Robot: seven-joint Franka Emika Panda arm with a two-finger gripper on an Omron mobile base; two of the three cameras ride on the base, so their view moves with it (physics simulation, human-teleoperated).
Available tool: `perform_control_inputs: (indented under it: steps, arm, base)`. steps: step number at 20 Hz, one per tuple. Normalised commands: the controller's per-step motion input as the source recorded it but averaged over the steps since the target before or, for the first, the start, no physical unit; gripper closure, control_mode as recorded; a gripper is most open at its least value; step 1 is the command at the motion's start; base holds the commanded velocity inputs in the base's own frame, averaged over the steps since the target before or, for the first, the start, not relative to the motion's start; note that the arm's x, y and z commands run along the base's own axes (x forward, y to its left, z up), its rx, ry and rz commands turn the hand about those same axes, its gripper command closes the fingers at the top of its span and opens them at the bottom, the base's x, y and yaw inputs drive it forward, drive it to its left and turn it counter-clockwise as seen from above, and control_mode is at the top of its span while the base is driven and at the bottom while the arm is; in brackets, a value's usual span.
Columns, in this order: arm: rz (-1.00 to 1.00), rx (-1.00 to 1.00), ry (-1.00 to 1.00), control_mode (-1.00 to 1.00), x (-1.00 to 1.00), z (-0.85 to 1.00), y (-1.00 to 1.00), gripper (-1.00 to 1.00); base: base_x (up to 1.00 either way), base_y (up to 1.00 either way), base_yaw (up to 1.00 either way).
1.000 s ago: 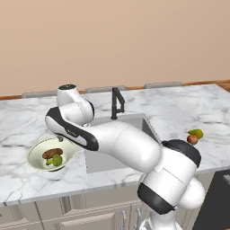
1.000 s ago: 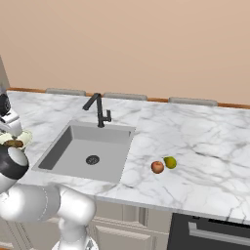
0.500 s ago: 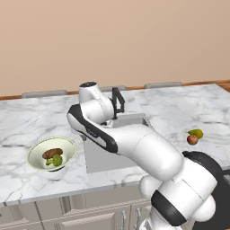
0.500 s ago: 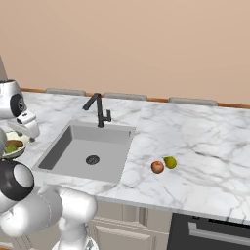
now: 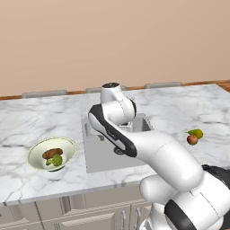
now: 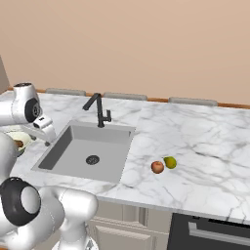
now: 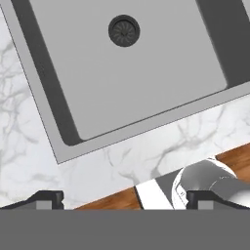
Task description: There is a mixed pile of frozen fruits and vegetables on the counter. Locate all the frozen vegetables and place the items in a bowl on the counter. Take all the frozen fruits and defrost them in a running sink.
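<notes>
My gripper (image 6: 47, 139) hangs open and holds nothing, above the left edge of the grey sink (image 6: 73, 161). In the hand view its fingertips (image 7: 49, 199) stand wide apart, the gripper (image 7: 124, 201) looking down at the basin and drain (image 7: 124, 30). The pale bowl (image 5: 67, 144) sits on the counter left of the sink and holds the brown potato (image 5: 53, 152) and the green broccoli (image 5: 56, 160). Right of the sink, the red apple (image 6: 157, 167) and the yellow-green pear (image 6: 170, 162) lie touching on the marble; both also appear as apple (image 5: 192, 139) and pear (image 5: 196, 133).
A black faucet (image 6: 99, 110) stands at the sink's back edge. My white arm (image 5: 134, 143) crosses over the basin in the left base view and hides most of it. White marble counter (image 6: 205, 141) stretches right of the fruits, with the wall behind.
The arm has swung right, from above the bowl to over the sink's left side. The gripper stays open. Potato and broccoli rest in the bowl; the fruits have not moved.
</notes>
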Motion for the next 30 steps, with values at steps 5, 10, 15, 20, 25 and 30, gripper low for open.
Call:
perform_control_inputs:
  steps: [5,10,15,20,25,30]
  arm:
    - [0.02,0.0,0.0,-1.0,-0.01,0.0,-0.75,-1.0]
    - [0.0,0.0,0.0,-1.0,0.0,0.0,-0.92,-1.0]
    - [0.0,0.0,0.0,-1.0,0.0,0.0,-0.9,-1.0]
    - [0.01,0.0,0.0,-1.0,0.0,-0.04,-0.98,-1.0]
    - [0.03,0.0,0.0,-1.0,0.07,-0.12,-0.93,-1.0]
    - [0.06,0.0,0.0,-1.0,0.32,-0.14,-0.88,-1.0]
  base:
    - [0.0,0.0,0.0]
    - [0.0,0.0,0.0]
    - [0.0,0.0,0.0]
    - [0.0,0.0,0.0]
    - [0.0,0.0,0.0]
    - [0.0,0.0,0.0]
